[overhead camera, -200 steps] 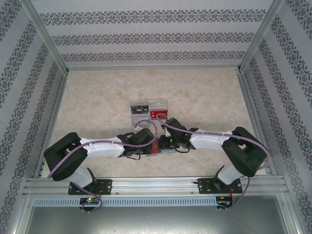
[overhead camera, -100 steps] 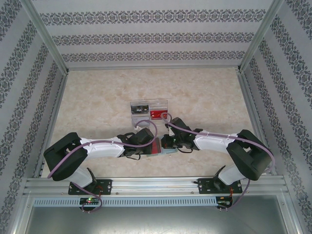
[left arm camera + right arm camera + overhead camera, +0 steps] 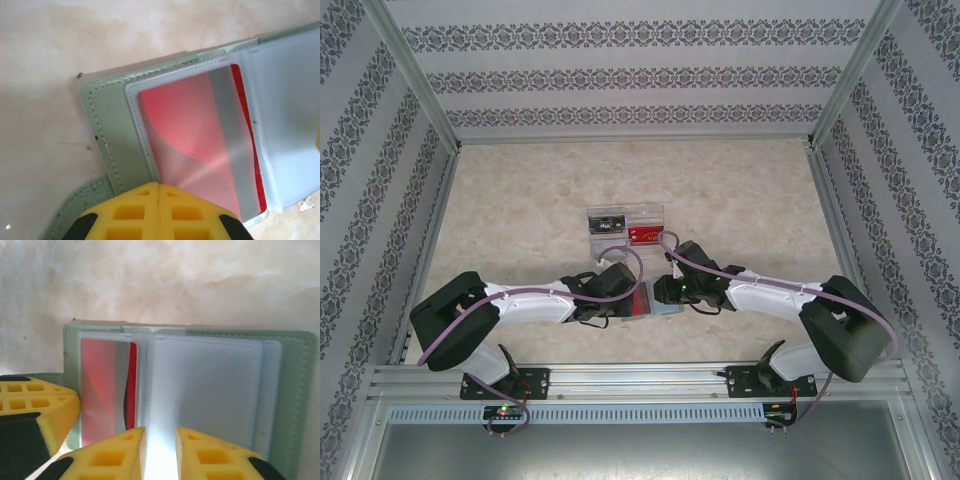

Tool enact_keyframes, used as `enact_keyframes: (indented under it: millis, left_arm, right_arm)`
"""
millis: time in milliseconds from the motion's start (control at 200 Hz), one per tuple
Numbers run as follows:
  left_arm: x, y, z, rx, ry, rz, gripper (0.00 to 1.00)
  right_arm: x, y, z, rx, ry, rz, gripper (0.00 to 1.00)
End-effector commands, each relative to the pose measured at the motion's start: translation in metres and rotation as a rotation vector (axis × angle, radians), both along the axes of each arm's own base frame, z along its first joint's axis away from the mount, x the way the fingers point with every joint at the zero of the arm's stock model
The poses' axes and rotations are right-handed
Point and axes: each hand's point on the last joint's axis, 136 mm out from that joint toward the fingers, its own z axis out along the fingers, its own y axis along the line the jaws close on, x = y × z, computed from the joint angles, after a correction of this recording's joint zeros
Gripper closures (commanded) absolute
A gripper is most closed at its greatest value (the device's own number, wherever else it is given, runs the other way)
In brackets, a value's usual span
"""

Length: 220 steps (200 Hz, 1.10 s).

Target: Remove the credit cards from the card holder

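The card holder (image 3: 295, 390) lies spread open on the table (image 3: 520, 200) between the two arms, with one red credit card (image 3: 185, 140) tucked under its left sleeve (image 3: 105, 337), while the right sleeve (image 3: 210, 390) looks empty. Behind it a clear tray (image 3: 592, 240) already holds a red card (image 3: 645, 236) and a dark card (image 3: 608, 224), so I'd judge the job well along, with at least this one card left to pull. The left tool (image 3: 158, 192) is pressed shut at the holder's left edge, gripping nothing I can make out, and the right tool (image 3: 160, 440) stands slightly parted near the fold, empty.
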Motion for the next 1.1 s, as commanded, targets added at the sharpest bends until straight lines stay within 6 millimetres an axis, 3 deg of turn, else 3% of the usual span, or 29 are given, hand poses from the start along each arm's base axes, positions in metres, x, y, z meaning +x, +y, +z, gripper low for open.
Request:
enact_keyframes:
  millis: [0, 230, 505, 1094]
  left_arm:
    - [-0.005, -0.005, 0.002, 0.016, 0.005, -0.038, 0.97]
    - [-0.004, -0.006, 0.001, 0.024, 0.006, -0.042, 0.96]
    - [-0.004, -0.008, 0.000, 0.028, 0.009, -0.049, 0.96]
    - [-0.002, -0.010, -0.002, 0.043, 0.012, -0.053, 0.95]
  right_arm:
    - [0.000, -0.031, -0.009, -0.112, -0.030, -0.044, 0.74]
    - [0.001, -0.053, -0.021, -0.140, -0.009, -0.096, 0.70]
    - [-0.001, -0.044, -0.033, -0.119, 0.039, -0.061, 0.70]
    - [0.000, -0.042, -0.027, -0.108, 0.026, -0.059, 0.70]
